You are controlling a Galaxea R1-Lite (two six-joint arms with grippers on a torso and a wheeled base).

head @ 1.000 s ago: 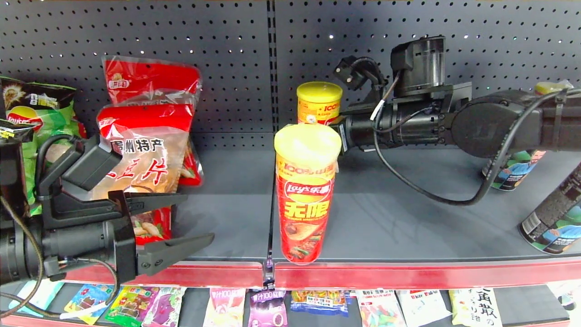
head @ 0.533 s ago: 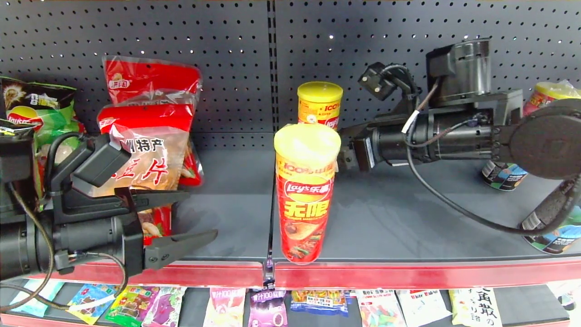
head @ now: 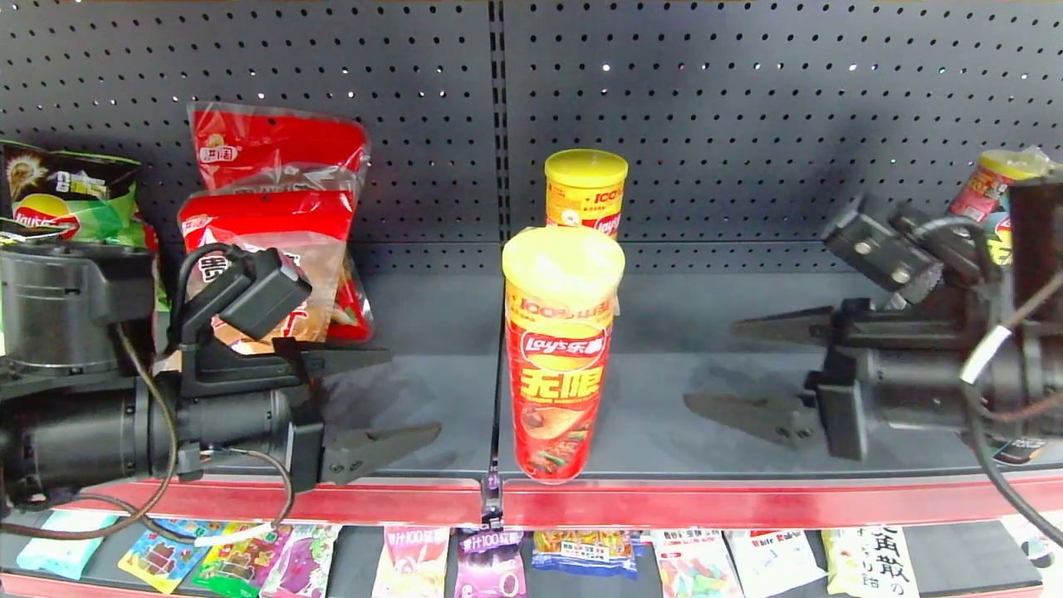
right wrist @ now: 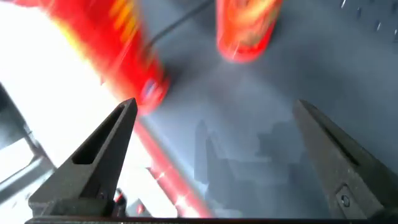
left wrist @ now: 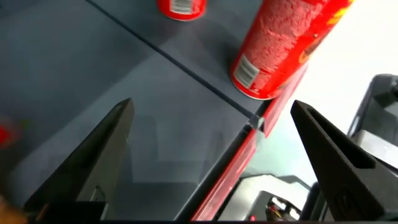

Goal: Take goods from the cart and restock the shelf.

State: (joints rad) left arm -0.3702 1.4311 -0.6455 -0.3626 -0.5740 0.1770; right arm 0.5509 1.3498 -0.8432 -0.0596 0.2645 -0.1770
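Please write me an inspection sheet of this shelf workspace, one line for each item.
surface: dark shelf with red front edge.
job's things: front chip can upright at the edge; second chip can upright behind it; red snack bags at left.
clutter: nothing seen.
grippers: left gripper and right gripper open, empty, flanking the front chip can.
cables: black cable arcs above left arm; second cable on right arm.
surroundings: pegboard behind; sachets on lower shelf.

right tool (head: 712, 367) pulled back, left tool (head: 413, 393) advanced
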